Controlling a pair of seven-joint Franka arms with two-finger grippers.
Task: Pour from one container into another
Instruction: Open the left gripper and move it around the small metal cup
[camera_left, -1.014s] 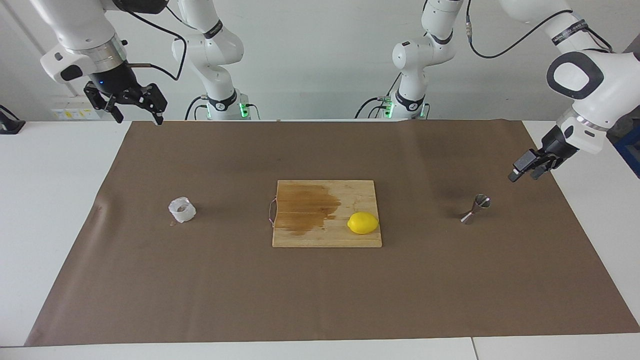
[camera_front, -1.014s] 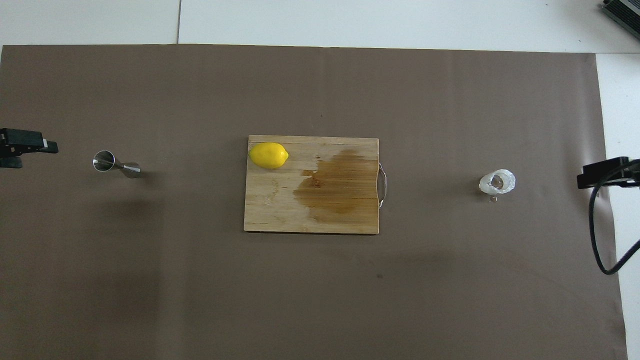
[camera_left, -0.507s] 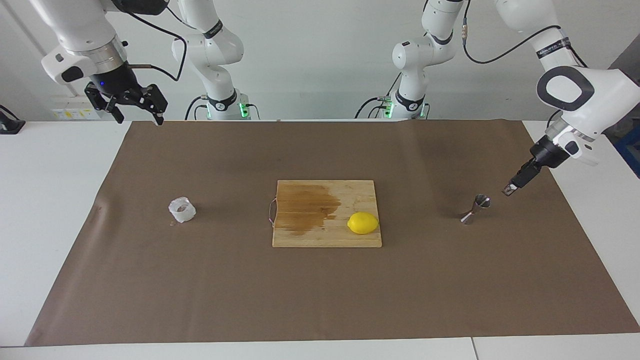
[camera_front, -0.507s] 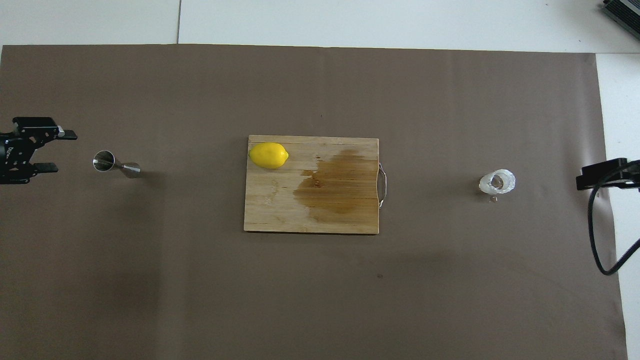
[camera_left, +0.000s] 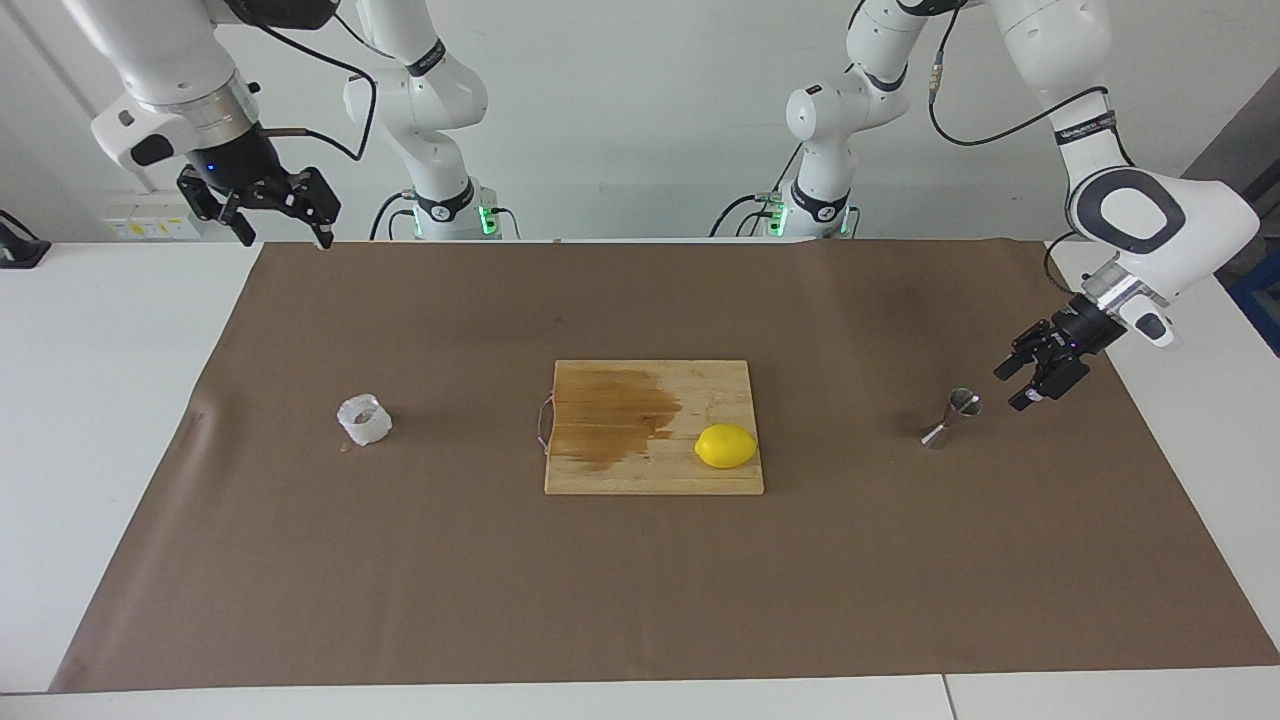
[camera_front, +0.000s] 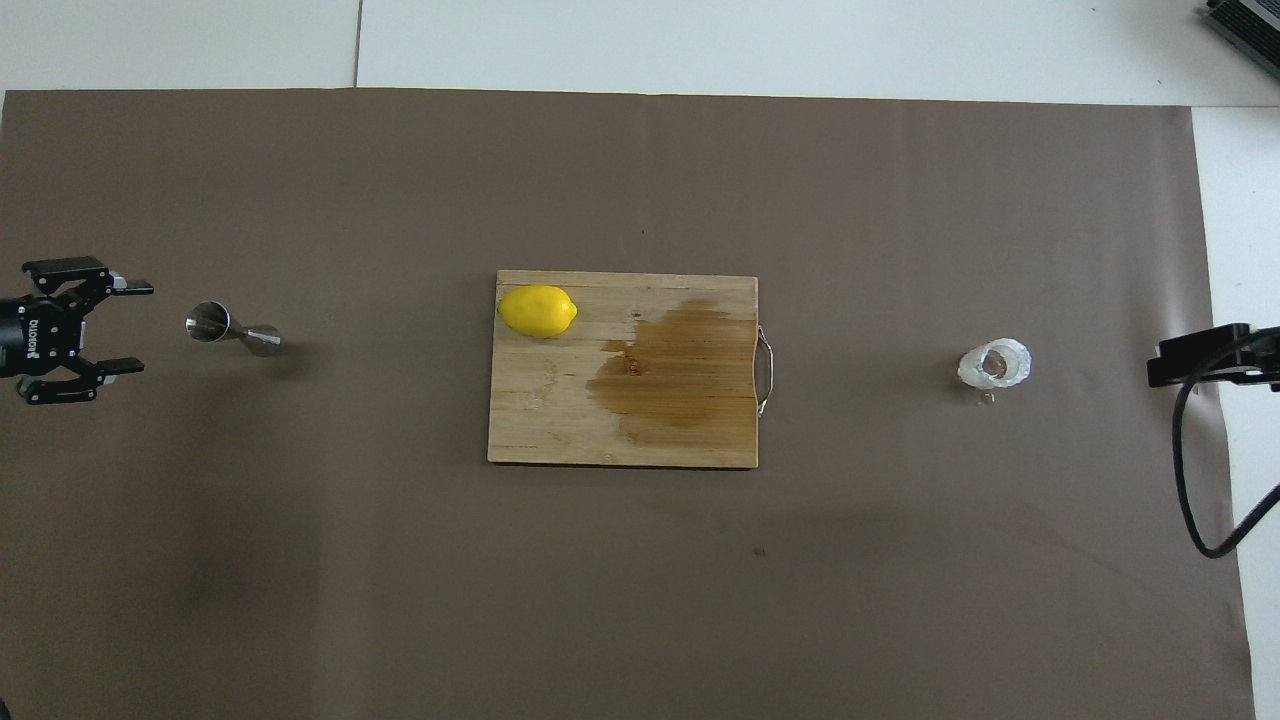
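With its fingers apart, the left end effector (camera_left: 1030, 383) hangs just beside the jigger (camera_left: 953, 417) toward the left arm's end of the counter, and should straddle its waist squarely before closing, while the open-fingered right end effector (camera_left: 270, 213) waits well apart from the cup (camera_left: 364, 419).

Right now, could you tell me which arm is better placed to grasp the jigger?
Left: the left gripper hangs open beside the jigger, while the right gripper waits high at the cup's end.
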